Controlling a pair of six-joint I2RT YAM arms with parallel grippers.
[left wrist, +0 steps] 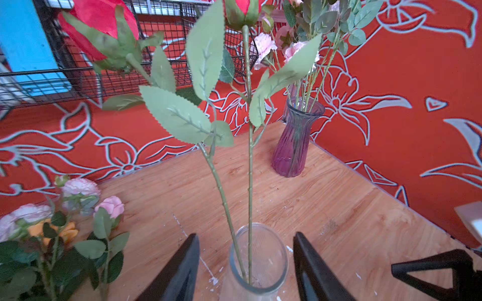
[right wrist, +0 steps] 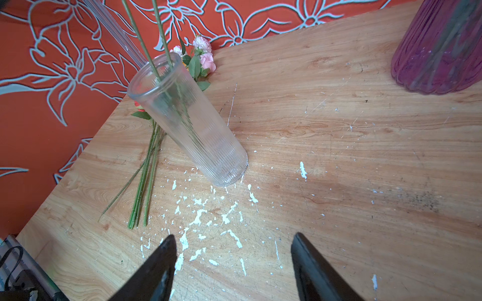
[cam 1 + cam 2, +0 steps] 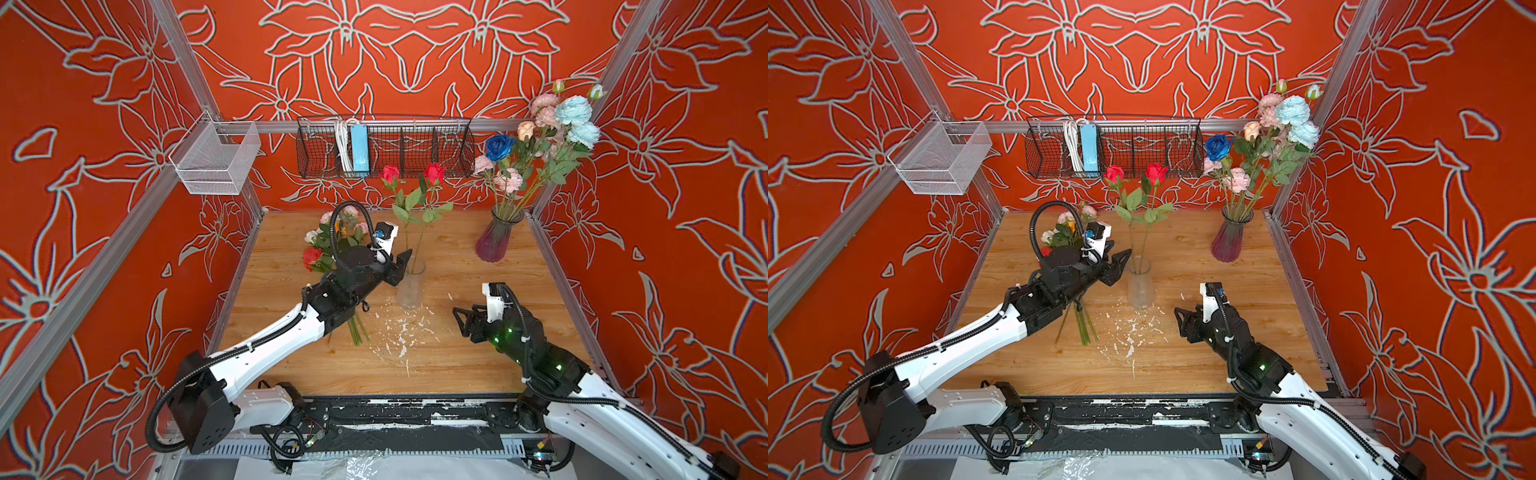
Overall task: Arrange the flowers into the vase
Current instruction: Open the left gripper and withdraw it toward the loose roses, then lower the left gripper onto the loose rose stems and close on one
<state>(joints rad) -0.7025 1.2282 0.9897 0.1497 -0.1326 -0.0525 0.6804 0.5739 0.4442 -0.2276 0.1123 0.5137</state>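
**red roses (image 3: 434, 173) standing in clear vase (image 3: 410, 286)**

The left tool (image 1: 245, 235) is hanging spread either side of the clear vase, mid-worktop (image 3: 457, 357), two red roses standing inside. The right tool (image 2: 234, 235) is hovering spread, near right. Other flowers (image 3: 328, 245) are lying far left.

White arms (image 3: 266, 345) w/ black joints, corrugated black cables (image 3: 160, 419), green LEDs (image 3: 509, 331).
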